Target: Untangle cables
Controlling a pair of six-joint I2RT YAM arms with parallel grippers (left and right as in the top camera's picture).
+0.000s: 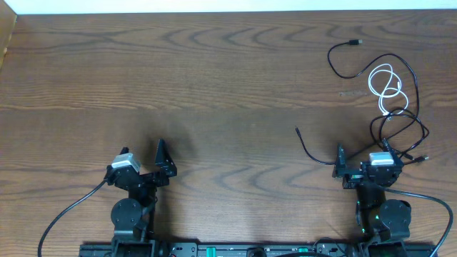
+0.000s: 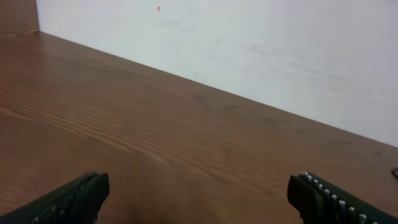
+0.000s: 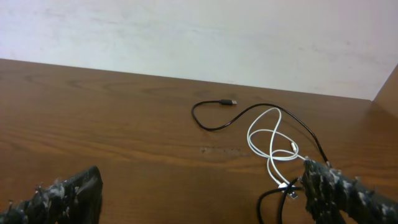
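Cables [image 1: 391, 113], white and black, lie looped together on the desk's [image 1: 214, 86] right side, seemingly tangled; left hand [image 2: 199, 183] and right hand [image 3: 202, 177] both gape wide, empty.

Brown wooden table [image 1: 214, 71], white wall [image 3: 186, 31]

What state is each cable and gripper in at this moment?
white cable: looped, lying flat, tangled with the black ones.
black cables: sprawled on the table, interlaced, one plug end lying free.
left gripper: open, empty.
right gripper: open, empty, beside the tangle.
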